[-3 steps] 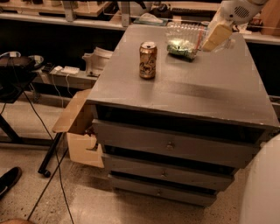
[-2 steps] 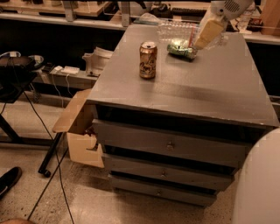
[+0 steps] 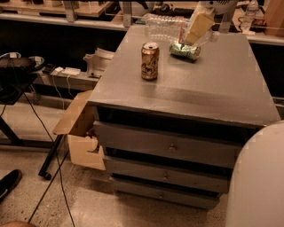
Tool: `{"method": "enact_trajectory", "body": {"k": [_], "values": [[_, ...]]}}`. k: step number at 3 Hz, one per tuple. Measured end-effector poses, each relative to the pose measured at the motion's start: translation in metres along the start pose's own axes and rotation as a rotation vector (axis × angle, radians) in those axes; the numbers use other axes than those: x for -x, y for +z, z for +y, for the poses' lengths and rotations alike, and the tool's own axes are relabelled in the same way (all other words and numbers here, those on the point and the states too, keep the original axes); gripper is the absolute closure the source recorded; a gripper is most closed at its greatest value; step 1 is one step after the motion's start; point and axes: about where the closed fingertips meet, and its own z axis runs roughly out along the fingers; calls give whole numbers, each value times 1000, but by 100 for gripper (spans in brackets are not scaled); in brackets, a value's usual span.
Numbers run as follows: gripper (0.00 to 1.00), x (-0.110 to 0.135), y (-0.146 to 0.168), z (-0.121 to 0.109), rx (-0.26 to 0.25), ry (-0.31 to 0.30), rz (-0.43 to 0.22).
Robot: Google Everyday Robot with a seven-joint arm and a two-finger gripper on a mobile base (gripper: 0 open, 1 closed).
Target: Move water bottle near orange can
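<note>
The water bottle point(image 3: 163, 27) is held on its side above the far part of the grey cabinet top point(image 3: 222, 84), with its label band toward the right. My gripper point(image 3: 198, 27) comes in from the top of the camera view and holds the bottle's label end. The orange can point(image 3: 150, 61) stands upright in front of the bottle, to the left of the gripper. A shiny green dented can point(image 3: 184, 50) lies on its side just below the gripper, between the bottle and the cabinet's middle.
The cabinet has three drawers point(image 3: 171, 146) on its front. An open cardboard box point(image 3: 82, 128) sits on the floor at its left, with cables and a black stand point(image 3: 17, 84) beyond. My white body point(image 3: 259, 177) fills the lower right. A bench point(image 3: 57, 11) runs behind.
My gripper has moved left with the water bottle, from the right of the green can to above that can. The cans have not moved.
</note>
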Motion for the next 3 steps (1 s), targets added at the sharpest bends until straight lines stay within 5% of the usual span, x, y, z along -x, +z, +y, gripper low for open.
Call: {"method": "enact_trajectory", "body": {"k": [3], "values": [[100,-2,56,62,91,-119,11]]}}
